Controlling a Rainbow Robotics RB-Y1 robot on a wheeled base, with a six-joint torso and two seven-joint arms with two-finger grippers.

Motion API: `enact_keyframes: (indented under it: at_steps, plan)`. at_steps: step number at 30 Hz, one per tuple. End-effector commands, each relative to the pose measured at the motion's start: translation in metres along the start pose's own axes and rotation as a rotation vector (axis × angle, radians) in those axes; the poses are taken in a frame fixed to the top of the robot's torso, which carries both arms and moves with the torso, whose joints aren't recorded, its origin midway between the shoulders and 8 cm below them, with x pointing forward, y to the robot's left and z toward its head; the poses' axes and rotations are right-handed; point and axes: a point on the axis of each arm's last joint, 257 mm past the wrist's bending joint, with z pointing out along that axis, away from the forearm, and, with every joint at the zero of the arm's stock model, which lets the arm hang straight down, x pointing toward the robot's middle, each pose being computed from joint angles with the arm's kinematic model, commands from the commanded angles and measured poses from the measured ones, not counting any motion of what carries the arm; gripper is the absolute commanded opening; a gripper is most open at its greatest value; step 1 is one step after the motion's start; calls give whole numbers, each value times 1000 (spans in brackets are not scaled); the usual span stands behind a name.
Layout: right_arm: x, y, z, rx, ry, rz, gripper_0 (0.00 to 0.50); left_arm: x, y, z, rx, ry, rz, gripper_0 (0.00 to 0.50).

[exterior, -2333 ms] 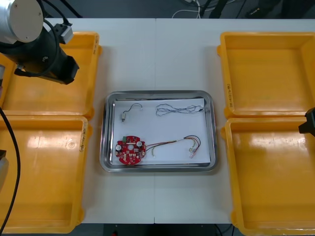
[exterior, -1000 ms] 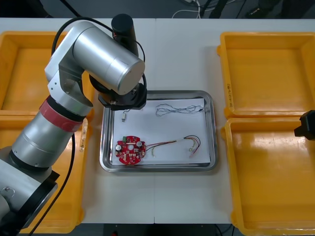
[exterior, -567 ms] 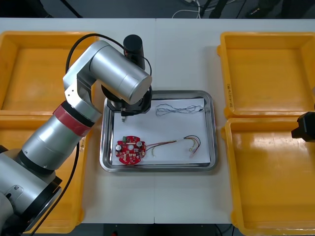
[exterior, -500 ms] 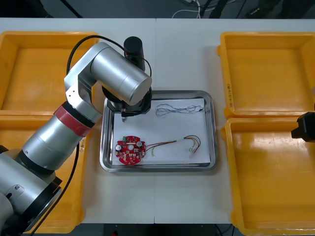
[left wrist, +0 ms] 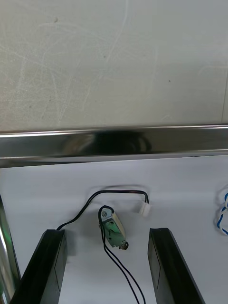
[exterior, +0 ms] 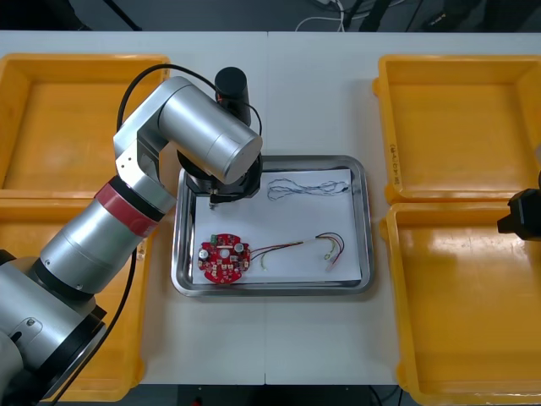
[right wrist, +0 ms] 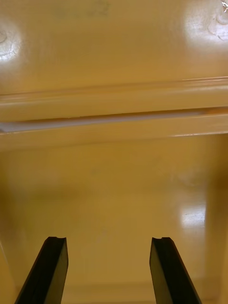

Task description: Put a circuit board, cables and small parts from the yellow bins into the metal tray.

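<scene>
Starting at the left gripper, we see its 2 black fingers standing well apart, low over the white inside of the metal tray. Between them, touching neither, lies a small metal part with a green body. A thin black cable loops just beyond it, running from beside 1 finger to a small white plug. Off to the side of the other finger, a bit of the twisted blue and white cable shows. Past the tray's shiny rim is the bare table.

From above, the left arm reaches in from the robot's left side, and its wrist covers the tray's far left corner. The blue and white cable lies along the tray's far side. The round red circuit board sits in the near left part, with the red and yellow cable stretching from just beside it toward the tray's right side.

We find the right gripper with its fingers apart and nothing between them, hanging over 1 of the right yellow bins, near where 2 rims meet. In the front view the right arm sits at the table's right edge, well apart from the tray.
</scene>
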Motion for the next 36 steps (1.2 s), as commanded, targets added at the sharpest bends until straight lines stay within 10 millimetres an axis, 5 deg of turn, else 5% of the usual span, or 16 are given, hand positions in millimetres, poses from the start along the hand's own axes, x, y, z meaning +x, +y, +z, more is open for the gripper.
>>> enact_keyframes:
  at_steps: [1, 17, 36]
  plan:
    - [-8, 0, -9, -10, -49, -1, 500, -16, -33, -20, 56, -47, -65, 500]
    - [-6, -1, -8, -10, -44, 5, 500, -15, -23, -51, 57, -27, -86, 500]
    - [-6, -1, -8, -10, -44, 5, 500, -30, 50, -123, 105, -44, -112, 500]
